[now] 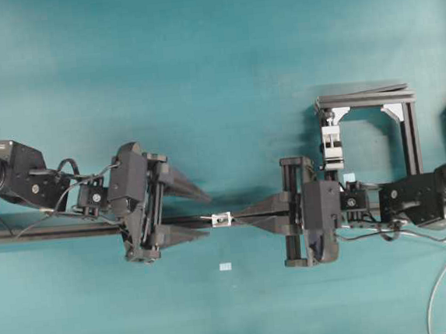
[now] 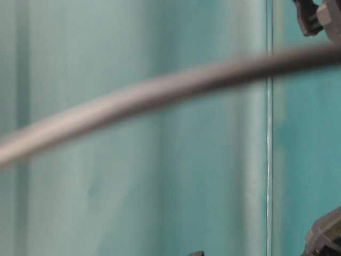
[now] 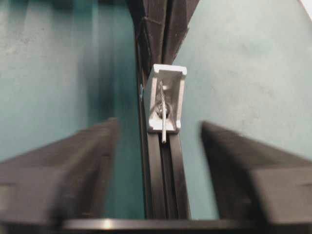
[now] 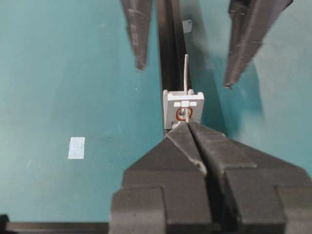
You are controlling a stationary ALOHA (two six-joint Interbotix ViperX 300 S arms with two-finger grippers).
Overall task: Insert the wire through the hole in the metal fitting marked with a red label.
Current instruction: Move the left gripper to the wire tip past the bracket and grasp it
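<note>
The metal fitting (image 1: 222, 219) is a tiny silvery block sitting on a black rail (image 1: 72, 231). In the right wrist view the fitting (image 4: 184, 108) has a red ring round its hole (image 4: 184, 114). My right gripper (image 4: 187, 125) is shut on the wire, its tips right against the fitting. The wire (image 4: 186, 73) comes out of the far side. In the left wrist view the wire (image 3: 163, 124) runs through the fitting (image 3: 168, 83) and its end pokes toward me. My left gripper (image 3: 160, 127) is open and empty, one finger on each side of the rail, just short of the fitting.
A white-silver clamp (image 1: 331, 146) in a black frame (image 1: 411, 131) stands at the back right. A small pale label (image 1: 225, 267) lies on the teal table in front of the rail. Cables (image 1: 443, 273) trail at the right. The table-level view shows a blurred grey strand (image 2: 160, 88).
</note>
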